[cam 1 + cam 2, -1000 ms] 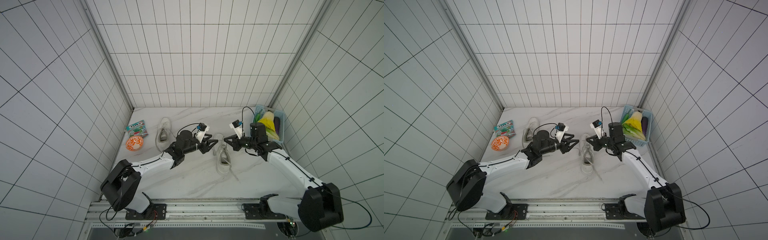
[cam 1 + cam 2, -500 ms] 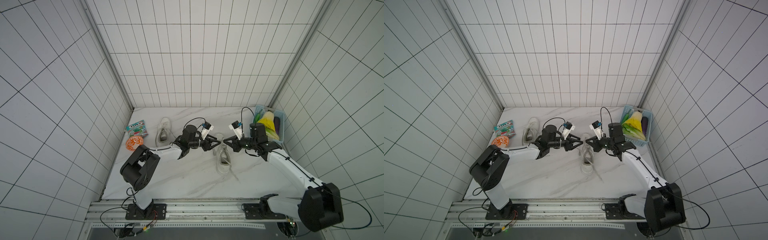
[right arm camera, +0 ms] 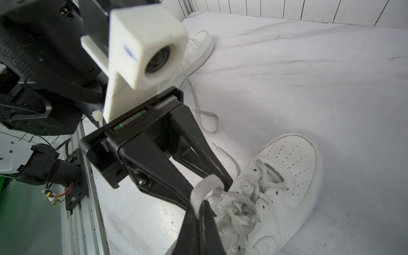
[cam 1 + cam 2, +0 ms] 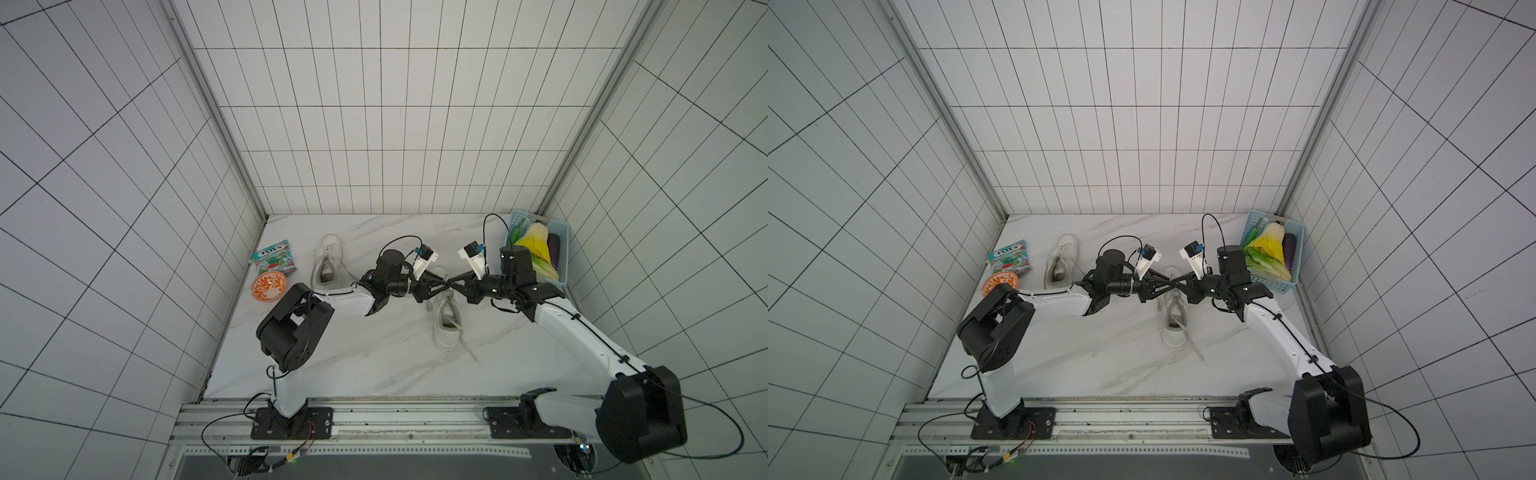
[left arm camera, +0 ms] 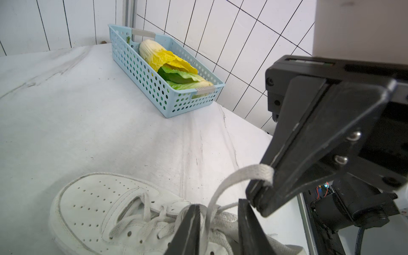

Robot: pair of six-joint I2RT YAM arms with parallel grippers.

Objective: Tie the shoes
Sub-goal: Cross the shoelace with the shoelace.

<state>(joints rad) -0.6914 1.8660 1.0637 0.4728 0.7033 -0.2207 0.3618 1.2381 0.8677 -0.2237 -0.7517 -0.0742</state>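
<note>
With your right gripper point(image 3: 199, 209) clamped on the soft, light, slippery lace point(image 5: 223, 187) looped above the shoe point(image 5: 99, 205) at the middle of the table point(image 4: 374, 353), pinch its flat strand squarely in your left gripper point(image 5: 220, 212), whose jaws stand slightly apart around it.

Two white sneakers are counted on the one marble table point(image 4: 374, 365): a far sneaker point(image 4: 328, 266) and a near sneaker point(image 4: 446, 332). Two robot arms are seen, a left arm point(image 4: 345, 300) and a right arm point(image 4: 582, 336). One blue basket point(image 5: 141, 72) is found (its vegetables point(image 5: 172, 64) overlap too much for a sure count), besides one orange bowl point(image 4: 269, 286) and one printed packet point(image 4: 275, 257).
</note>
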